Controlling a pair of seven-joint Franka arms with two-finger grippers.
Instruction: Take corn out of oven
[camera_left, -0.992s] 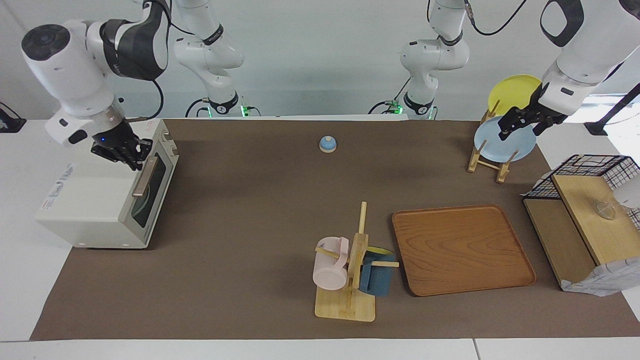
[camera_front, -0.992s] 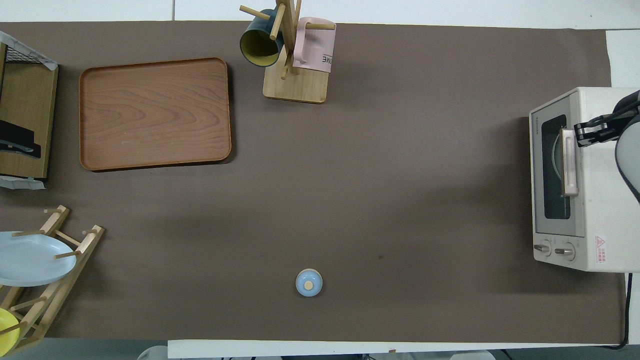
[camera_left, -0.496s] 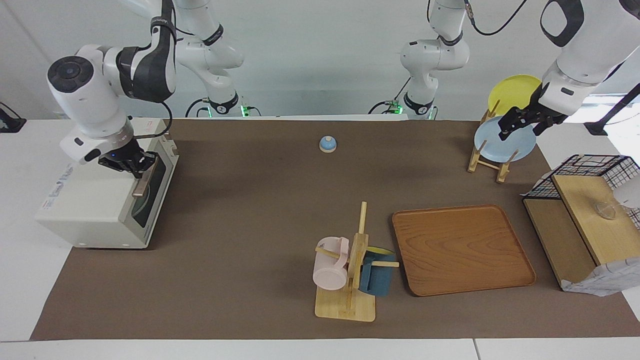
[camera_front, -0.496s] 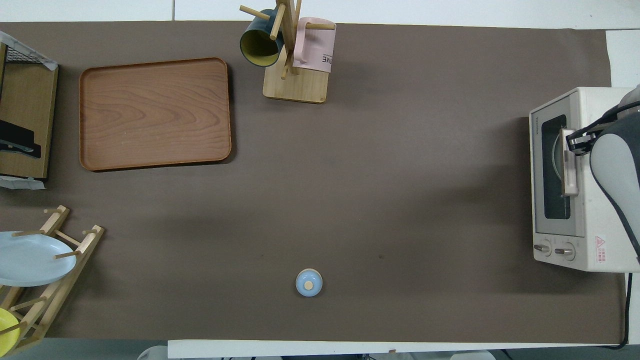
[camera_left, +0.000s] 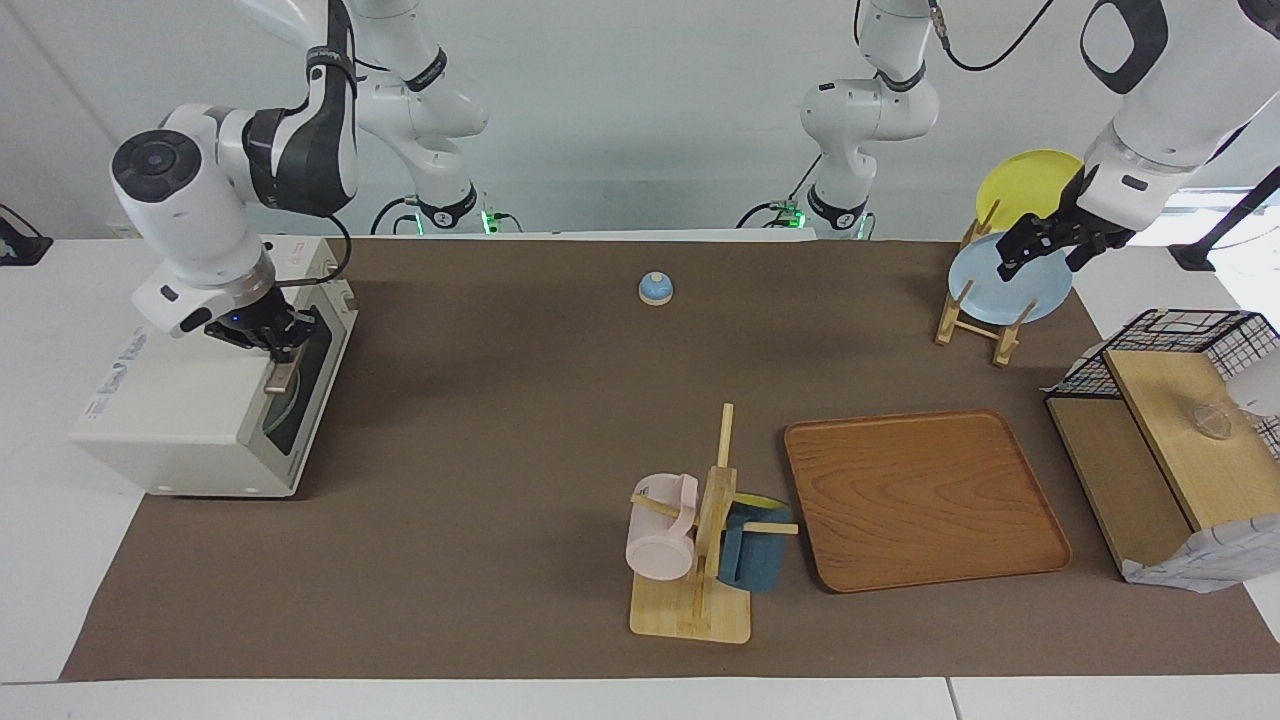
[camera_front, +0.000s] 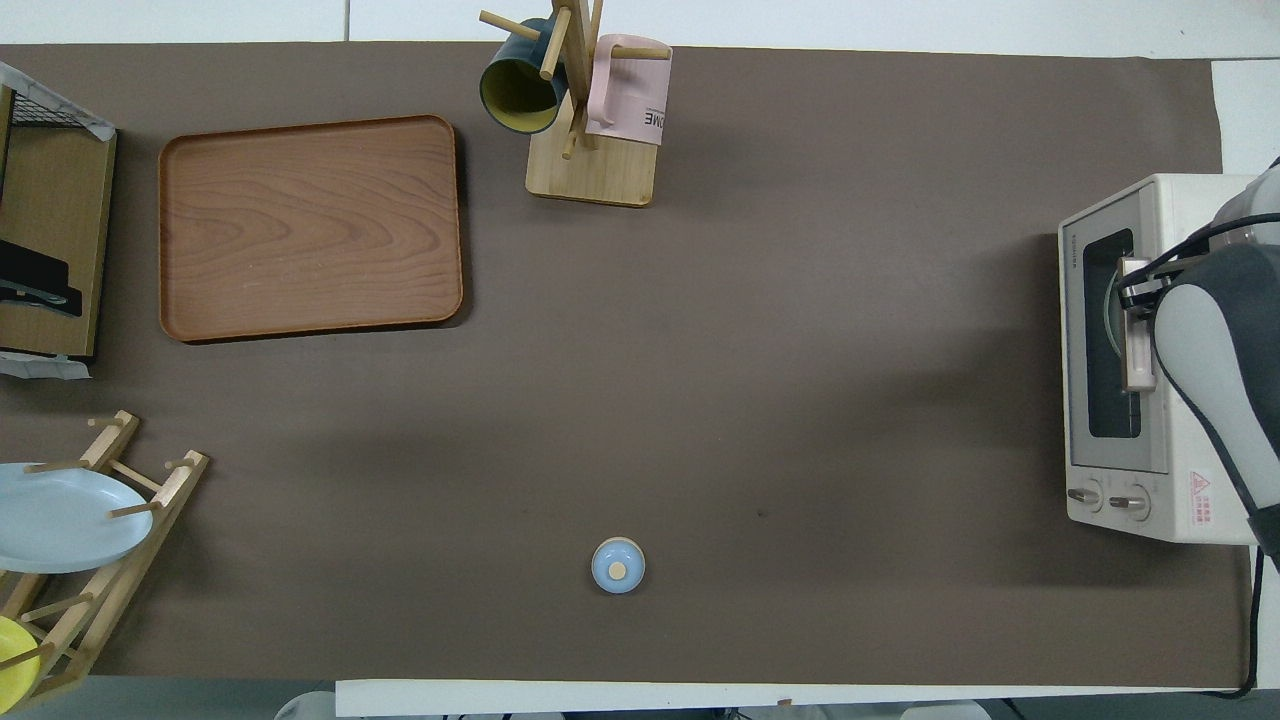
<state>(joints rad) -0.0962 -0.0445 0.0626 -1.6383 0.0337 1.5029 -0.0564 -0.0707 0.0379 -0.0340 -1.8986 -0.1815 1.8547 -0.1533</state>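
Note:
The cream-white oven (camera_left: 190, 400) stands at the right arm's end of the table with its dark glass door closed; it also shows in the overhead view (camera_front: 1200, 220). The corn is hidden. My right gripper (camera_left: 272, 345) is down at the end of the oven's bar handle (camera_left: 285, 372) farther from the robots; in the overhead view the gripper (camera_front: 1135, 290) lies over the handle (camera_front: 1138, 350). My left gripper (camera_left: 1040, 258) waits open and empty, raised over the dish rack (camera_left: 975, 320).
A small blue bell (camera_left: 655, 288) sits mid-table near the robots. A mug tree (camera_left: 705, 540) with a pink and a blue mug and a wooden tray (camera_left: 925, 495) lie farther out. The rack holds a light blue plate (camera_left: 1005, 285) and a yellow plate (camera_left: 1025, 185). A wire basket (camera_left: 1170, 330) stands beside the tray.
My right gripper has come down from over the oven's top onto the handle, and the arm has swung in over the oven. The left arm has not moved.

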